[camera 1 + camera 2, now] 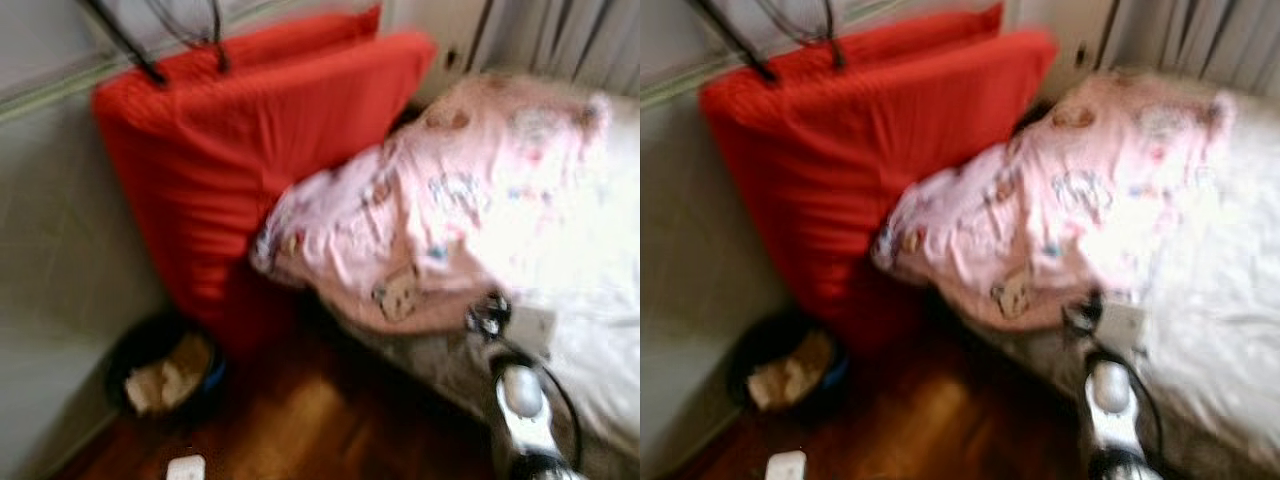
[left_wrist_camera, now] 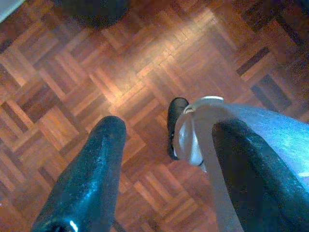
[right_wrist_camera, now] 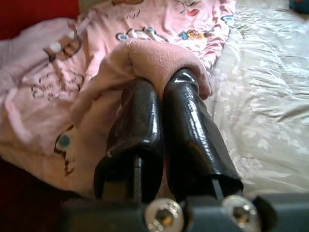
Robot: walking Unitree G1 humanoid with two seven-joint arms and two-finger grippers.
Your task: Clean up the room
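Looking down through the head cameras, blurred as they are, I count one pink blanket heaped at the bed's near corner, toward two o'clock, two red cushions propped against the wall at eleven o'clock, one dark bin at eight o'clock and one small white part of my left arm at seven. My right arm reaches up from five o'clock to the blanket's lower edge. At the left wrist, the left gripper hangs over parquet, fingers spread, holding nothing. At the right wrist, the right gripper has its two fingers pressed together on a bunched fold of blanket. I judge it soft, light and floppy: it will drape and drag, so a thick fold near the edge is a sound hold.
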